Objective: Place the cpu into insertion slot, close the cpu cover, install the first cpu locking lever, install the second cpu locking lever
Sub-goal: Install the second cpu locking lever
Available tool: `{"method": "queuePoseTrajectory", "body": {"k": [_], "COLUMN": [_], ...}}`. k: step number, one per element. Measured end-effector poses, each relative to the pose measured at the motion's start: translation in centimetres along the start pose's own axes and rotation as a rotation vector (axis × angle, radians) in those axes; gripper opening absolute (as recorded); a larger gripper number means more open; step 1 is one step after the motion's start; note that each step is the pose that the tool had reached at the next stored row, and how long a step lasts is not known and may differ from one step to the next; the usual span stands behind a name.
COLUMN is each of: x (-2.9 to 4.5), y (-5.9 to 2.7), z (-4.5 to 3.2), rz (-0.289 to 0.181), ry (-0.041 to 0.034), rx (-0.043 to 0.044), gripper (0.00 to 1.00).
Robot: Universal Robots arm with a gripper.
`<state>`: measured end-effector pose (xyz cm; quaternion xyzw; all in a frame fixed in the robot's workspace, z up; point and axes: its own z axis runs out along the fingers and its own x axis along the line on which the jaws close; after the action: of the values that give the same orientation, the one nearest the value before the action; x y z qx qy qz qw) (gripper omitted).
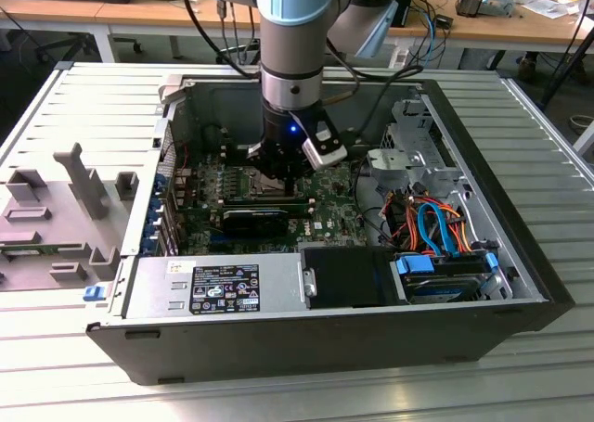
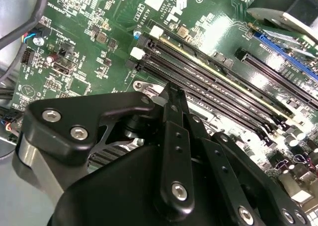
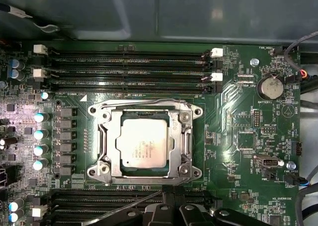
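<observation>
The cpu (image 3: 145, 142) lies seated in the insertion slot (image 3: 185, 136), framed by the cpu cover (image 3: 144, 108), so the tool (image 2: 171, 99) hovers above, apparently closed and empty.

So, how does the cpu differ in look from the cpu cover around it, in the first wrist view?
The cpu is a solid square with a dull, pale metal top; the cpu cover is a thin silver frame with an open square window. The cpu lies inside that window, while the cpu cover runs around its edges. Both are metallic, lie flat and are square in outline.
</observation>
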<state>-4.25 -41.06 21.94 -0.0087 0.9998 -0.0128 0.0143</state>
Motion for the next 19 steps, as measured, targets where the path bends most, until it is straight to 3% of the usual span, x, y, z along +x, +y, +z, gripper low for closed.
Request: {"method": "queuePoseTrajectory", "body": {"k": [2,7,19], "x": [0.49,0.92,5.48], "y": [0.01,-0.34,-0.35], "z": [-0.01,-0.01,-0.07], "rz": [0.0,0.0,0.0], "ry": [-0.0001,-0.0001,-0.0066], "rx": [-0.0013,-0.0019,-0.0047], "gripper": [0.11,0.11,0.11]}}
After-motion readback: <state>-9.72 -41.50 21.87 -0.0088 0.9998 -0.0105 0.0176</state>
